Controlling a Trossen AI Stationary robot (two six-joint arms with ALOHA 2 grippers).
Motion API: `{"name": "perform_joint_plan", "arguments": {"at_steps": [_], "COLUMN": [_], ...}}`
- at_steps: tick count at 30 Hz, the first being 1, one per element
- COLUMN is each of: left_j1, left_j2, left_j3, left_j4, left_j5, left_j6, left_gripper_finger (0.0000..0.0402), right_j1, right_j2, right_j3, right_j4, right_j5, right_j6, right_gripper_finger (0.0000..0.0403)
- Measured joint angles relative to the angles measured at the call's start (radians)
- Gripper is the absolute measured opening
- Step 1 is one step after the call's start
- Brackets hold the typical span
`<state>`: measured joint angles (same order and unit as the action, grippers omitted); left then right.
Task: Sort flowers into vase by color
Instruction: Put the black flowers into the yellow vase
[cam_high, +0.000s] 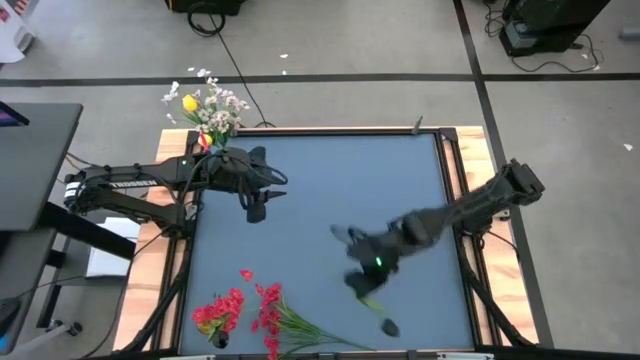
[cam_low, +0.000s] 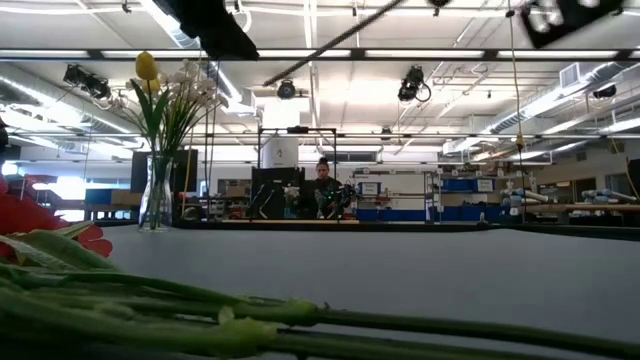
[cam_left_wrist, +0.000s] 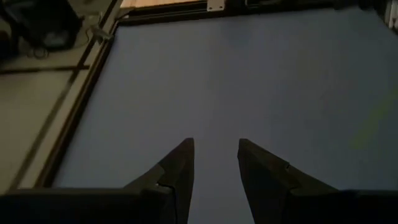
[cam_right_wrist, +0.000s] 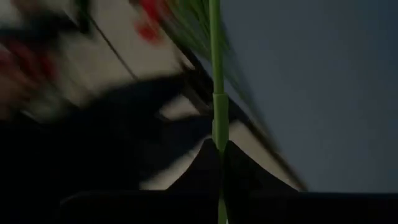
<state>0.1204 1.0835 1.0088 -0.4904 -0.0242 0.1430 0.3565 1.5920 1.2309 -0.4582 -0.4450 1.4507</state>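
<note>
Right wrist view shows the right hand (cam_right_wrist: 219, 149) clamped on a thin green flower stem (cam_right_wrist: 216, 74) above the blue bench (cam_high: 320, 190); the left hand (cam_left_wrist: 214, 168), fingers apart, holds nothing near the glass vase (cam_low: 156, 195).

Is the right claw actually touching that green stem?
Touching. The right wrist view shows the right gripper shut on the green stem, fingers pressed against both sides.

High view looks straight down on the blue-grey matte table (cam_high: 320, 190); low view sits at tabletop level, facing the room. Both share the clear glass vase of white and yellow blossoms (cam_high: 212, 125); wrist views peer close past their dark fingers.
</note>
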Motion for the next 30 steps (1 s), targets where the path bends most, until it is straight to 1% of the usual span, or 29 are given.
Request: {"name": "perform_joint_plan", "arguments": {"at_steps": [4, 6, 10, 14, 17, 22, 30], "left_j1": [-0.012, -0.029, -0.07, -0.112, -0.139, -0.16, -0.164], "left_j2": [-0.017, -0.031, -0.034, -0.013, 0.004, 0.022, 0.096], "left_j3": [0.0, 0.0, 0.001, 0.002, 0.001, 0.001, 0.001], "left_j4": [0.023, 0.044, 0.21, 0.387, 0.446, 0.445, 0.462], "left_j5": [0.001, 0.003, 0.089, 0.204, 0.232, 0.233, 0.207], "left_j6": [0.085, 0.136, 0.206, 0.246, 0.248, 0.295, 0.292], "left_gripper_finger": [0.013, 0.013, 0.013, 0.013, 0.013, 0.013, 0.013], "right_j1": [-0.128, -0.187, -0.272, -0.335, -0.374, -0.415, -0.452], "right_j2": [-0.037, -0.046, -0.035, -0.026, -0.024, -0.024, -0.024], "right_j3": [0.033, 0.034, 0.033, 0.033, 0.033, 0.033, 0.032], "right_j4": [0.102, 0.197, 0.394, 0.557, 0.636, 0.692, 0.717], "right_j5": [-0.007, -0.046, -0.128, -0.151, -0.163, -0.208, -0.245], "right_j6": [0.187, 0.311, 0.55, 0.739, 0.827, 0.929, 0.984], "right_gripper_finger": [0.0019, 0.0024, 0.0022, 0.0021, 0.0025, 0.0026, 0.0028]}}
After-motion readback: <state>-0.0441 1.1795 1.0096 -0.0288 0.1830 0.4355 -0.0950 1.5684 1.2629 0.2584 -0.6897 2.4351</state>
